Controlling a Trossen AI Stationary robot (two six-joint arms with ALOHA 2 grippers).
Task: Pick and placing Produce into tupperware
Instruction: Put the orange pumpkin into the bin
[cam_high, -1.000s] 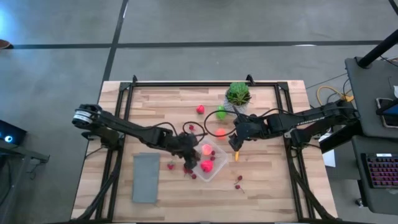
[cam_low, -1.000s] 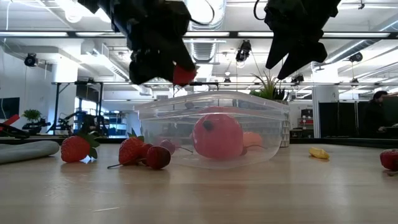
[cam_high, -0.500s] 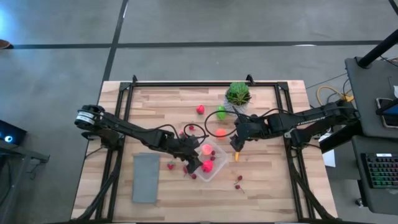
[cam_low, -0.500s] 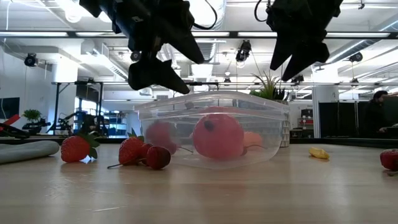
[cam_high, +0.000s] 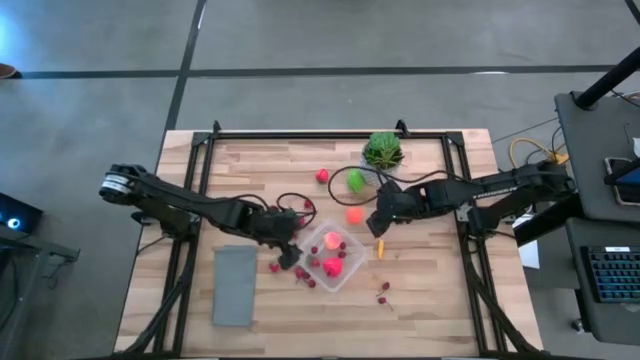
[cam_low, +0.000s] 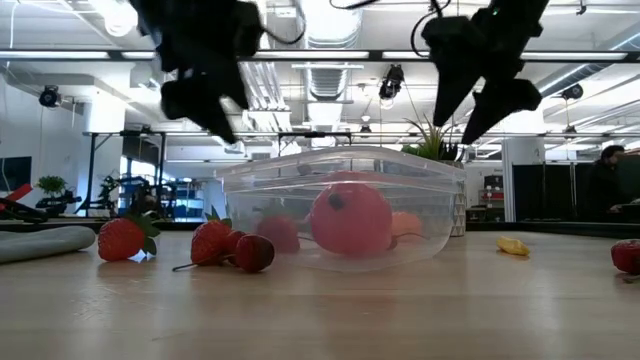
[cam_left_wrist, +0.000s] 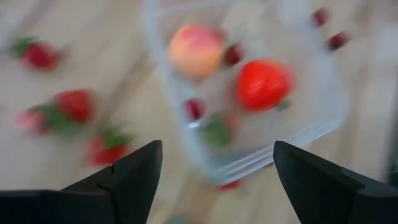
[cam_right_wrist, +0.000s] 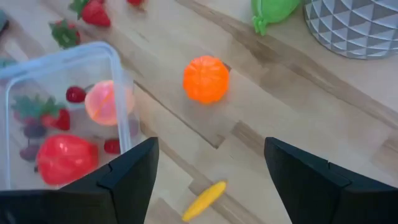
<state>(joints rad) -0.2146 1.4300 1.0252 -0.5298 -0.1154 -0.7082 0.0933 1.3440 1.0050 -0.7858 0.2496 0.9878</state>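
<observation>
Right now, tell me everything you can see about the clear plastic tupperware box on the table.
The clear plastic tupperware box is roughly square with rounded corners and a raised rim, and has no lid on. It sits upright on the wooden table, turned at an angle to the table's edges. Through its see-through walls show a pale pink round fruit, a large red piece and a few small red berries. More berries lie on the table beside it. No tool touches it.

Left gripper (cam_high: 287, 247) hangs at the tupperware (cam_high: 345, 272) on its left edge, over loose red berries (cam_high: 304, 277). Inside the box: a pink piece (cam_high: 331, 241) and a red one (cam_high: 333, 266). Right gripper (cam_high: 376, 222) hovers beside the orange piece (cam_high: 354, 214). Bright green piece (cam_high: 355, 180) sits by the potted plant (cam_high: 383, 150). Grey rectangle (cam_high: 235, 285) lies on the wooden table (cam_high: 440, 300).
</observation>
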